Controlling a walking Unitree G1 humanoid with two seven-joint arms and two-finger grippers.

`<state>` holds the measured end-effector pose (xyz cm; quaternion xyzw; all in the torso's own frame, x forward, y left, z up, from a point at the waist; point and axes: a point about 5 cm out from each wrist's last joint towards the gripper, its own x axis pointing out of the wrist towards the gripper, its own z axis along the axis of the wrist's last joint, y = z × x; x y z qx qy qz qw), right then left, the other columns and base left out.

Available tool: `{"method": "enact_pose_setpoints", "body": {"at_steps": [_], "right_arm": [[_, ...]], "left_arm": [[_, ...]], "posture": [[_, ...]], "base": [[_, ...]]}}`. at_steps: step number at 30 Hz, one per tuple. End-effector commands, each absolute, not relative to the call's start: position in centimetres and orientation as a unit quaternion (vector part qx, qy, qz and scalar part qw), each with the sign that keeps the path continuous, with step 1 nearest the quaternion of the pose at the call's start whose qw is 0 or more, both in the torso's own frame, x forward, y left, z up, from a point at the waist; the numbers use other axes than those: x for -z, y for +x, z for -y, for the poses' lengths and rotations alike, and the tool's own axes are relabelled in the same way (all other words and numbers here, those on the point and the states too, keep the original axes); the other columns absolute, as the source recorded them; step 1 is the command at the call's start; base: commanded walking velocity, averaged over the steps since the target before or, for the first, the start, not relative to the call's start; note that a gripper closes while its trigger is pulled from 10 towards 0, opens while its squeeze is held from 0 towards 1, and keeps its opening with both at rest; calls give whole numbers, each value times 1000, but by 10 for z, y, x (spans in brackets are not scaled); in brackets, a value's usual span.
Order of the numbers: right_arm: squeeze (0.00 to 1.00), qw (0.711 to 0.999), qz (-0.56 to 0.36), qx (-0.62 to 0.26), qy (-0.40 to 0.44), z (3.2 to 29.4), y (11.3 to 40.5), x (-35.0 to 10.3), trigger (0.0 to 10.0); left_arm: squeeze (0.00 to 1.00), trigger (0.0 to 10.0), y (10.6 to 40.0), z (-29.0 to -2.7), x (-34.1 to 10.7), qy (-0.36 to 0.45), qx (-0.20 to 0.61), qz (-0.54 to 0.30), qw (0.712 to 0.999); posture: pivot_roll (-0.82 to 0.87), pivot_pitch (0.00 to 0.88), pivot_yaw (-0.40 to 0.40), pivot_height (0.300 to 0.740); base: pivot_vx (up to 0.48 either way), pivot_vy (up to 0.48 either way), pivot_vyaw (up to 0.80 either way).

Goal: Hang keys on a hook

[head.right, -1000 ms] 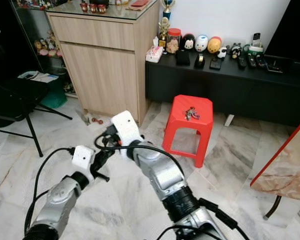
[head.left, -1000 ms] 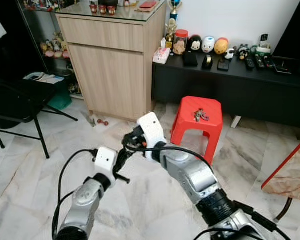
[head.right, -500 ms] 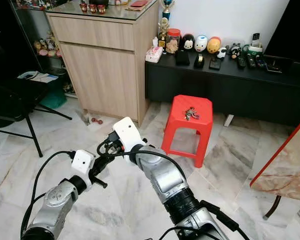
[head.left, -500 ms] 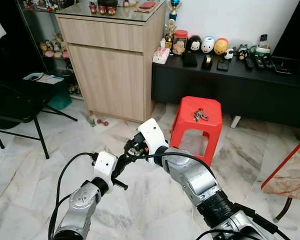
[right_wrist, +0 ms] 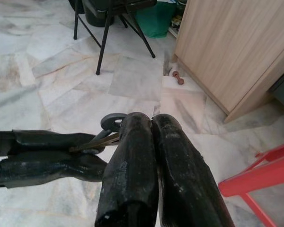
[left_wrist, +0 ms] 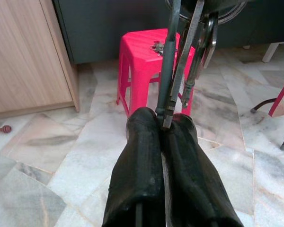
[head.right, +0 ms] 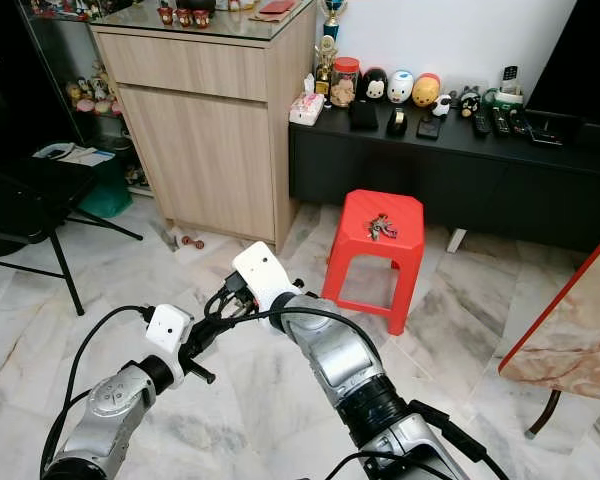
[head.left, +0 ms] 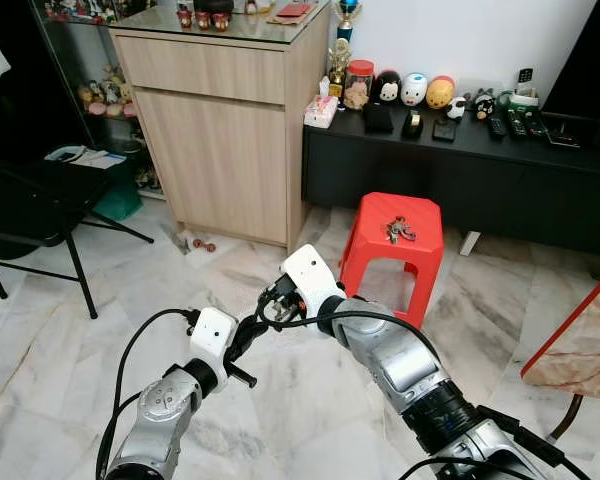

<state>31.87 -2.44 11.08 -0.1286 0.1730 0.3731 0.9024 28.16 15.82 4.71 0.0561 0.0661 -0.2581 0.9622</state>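
Observation:
My two grippers meet low over the marble floor, in front of me. The left gripper (head.left: 248,333) is shut on a small bunch of metal keys (left_wrist: 184,56) that stick out past its tips. The right gripper (head.left: 277,305) comes in from the other side, its fingers shut at the same bunch, with a key blade (right_wrist: 106,137) and ring (right_wrist: 114,121) showing at its tips. The left fingers (right_wrist: 47,158) lie crosswise in the right wrist view. Another bunch of keys (head.left: 400,231) lies on a red plastic stool (head.left: 378,258) just beyond.
A wooden cabinet (head.left: 220,140) stands at the back left, next to a low black console (head.left: 460,175) with figurines and remotes. A black folding chair (head.left: 30,205) is at the left. A red-edged tabletop (head.left: 580,345) juts in at the right.
Both grippers, still joined at the keys, have drifted slightly down and to the right. The stool and its keys have not moved.

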Motion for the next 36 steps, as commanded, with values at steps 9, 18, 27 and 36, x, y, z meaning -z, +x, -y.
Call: {"method": "enact_pose_setpoints", "body": {"at_steps": [9,18,27,36], "right_arm": [[0,893,-190,-372,-166,30,318,-102,10000],[0,886,-192,-375,-191,31,317,-99,10000],[0,886,-188,-370,-205,33,319,-99,10000],[0,878,-145,-398,-222,31,321,-107,10000]], "left_arm": [[0,0,284,-165,-52,62,251,-63,964],[0,0,283,-163,-51,61,254,-64,963],[0,0,283,-162,-51,61,256,-66,962],[0,0,283,-160,-51,64,261,-65,961]], "posture": [[-59,0,-45,740],[-59,0,-46,740],[-60,0,-46,740],[-59,0,-47,740]], "base": [[0,0,0],[0,0,0],[0,0,0],[0,0,0]]}}
